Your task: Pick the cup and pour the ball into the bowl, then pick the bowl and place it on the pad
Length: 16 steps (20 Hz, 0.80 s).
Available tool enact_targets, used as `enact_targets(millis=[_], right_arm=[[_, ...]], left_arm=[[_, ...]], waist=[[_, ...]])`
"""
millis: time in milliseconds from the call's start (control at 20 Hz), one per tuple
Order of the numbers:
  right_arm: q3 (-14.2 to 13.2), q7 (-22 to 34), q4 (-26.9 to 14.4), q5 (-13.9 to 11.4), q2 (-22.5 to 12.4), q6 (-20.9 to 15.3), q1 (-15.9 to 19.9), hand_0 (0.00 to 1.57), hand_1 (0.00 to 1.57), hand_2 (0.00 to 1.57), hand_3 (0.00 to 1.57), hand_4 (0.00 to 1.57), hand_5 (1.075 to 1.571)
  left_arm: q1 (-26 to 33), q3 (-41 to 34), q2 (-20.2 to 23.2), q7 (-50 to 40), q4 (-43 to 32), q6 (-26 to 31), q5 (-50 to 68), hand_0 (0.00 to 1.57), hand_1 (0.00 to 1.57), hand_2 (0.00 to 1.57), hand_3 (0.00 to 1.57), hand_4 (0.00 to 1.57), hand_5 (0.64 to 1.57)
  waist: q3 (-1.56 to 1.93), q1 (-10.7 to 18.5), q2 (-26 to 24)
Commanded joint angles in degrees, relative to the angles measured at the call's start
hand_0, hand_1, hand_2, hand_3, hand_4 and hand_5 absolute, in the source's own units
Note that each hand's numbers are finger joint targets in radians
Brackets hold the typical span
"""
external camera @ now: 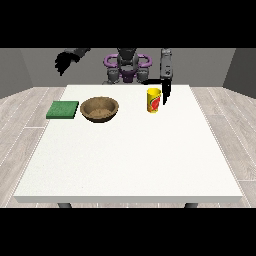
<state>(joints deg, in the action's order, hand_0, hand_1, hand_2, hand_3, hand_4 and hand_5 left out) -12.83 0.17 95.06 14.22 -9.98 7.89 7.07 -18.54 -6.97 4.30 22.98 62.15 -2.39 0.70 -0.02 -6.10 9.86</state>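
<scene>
Up close, our fingers [165,95] at the view's right hang straight down, pointing at the table just beside the yellow cup [154,100]. They look relaxed rather than curled, and they hold nothing; they do not brush the cup's side, since a narrow gap shows between the dark fingers and its right edge in this view. That hand [165,89] sits at the end of a grey forearm [165,64] that drops almost vertically from our shoulder.

Our hand at the view's left [62,62] is raised well above the table, off past its far left corner. Its fingers droop downward, spread and slack, around nothing.

The cup stands upright on the white table [130,155], toward the far side and a little right of centre. It is yellow with a red mark on its front. The ball is not visible to us; the cup's inside is hidden from this angle.

Left of the cup, with a clear gap between them, sits the brown bowl [99,109], upright, its hollow showing nothing but its own dark inside. Just left of the bowl, near but not touching, the green pad [63,109] lies flat by the table's left edge.

Behind the table's far edge we see our torso [127,67], grey with purple rings at the shoulders. Grey walls and a pale plank floor [20,130] surround the table.
</scene>
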Motion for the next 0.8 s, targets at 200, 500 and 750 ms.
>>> enact_targets(millis=[200,500,750], right_arm=[[-3.8,0.1,-4.7,3.7,-3.9,3.6,2.5,0.0,0.0,0.0,0.0,0.67,1.562],[-3.9,0.0,-0.2,5.2,-4.8,4.3,4.7,0.0,0.0,0.0,0.12,0.65,1.568],[-7.3,4.0,1.1,10.1,-8.4,5.5,6.7,0.0,0.0,0.0,0.16,0.64,1.568]], left_arm=[[-3.8,-2.5,-1.3,10.7,-14.5,-0.9,0.3,0.0,0.0,0.0,0.0,0.25,1.445],[-6.1,-3.9,0.7,19.1,-21.6,-9.1,-4.3,1.15,1.15,1.57,1.57,1.31,1.475],[-7.9,-6.0,1.6,23.4,-26.8,-12.0,-4.3,1.28,1.28,1.57,1.57,1.37,1.457]], waist=[[0.0,-0.7,1.2],[-0.03,-5.2,6.7],[-0.04,-5.7,7.8]])
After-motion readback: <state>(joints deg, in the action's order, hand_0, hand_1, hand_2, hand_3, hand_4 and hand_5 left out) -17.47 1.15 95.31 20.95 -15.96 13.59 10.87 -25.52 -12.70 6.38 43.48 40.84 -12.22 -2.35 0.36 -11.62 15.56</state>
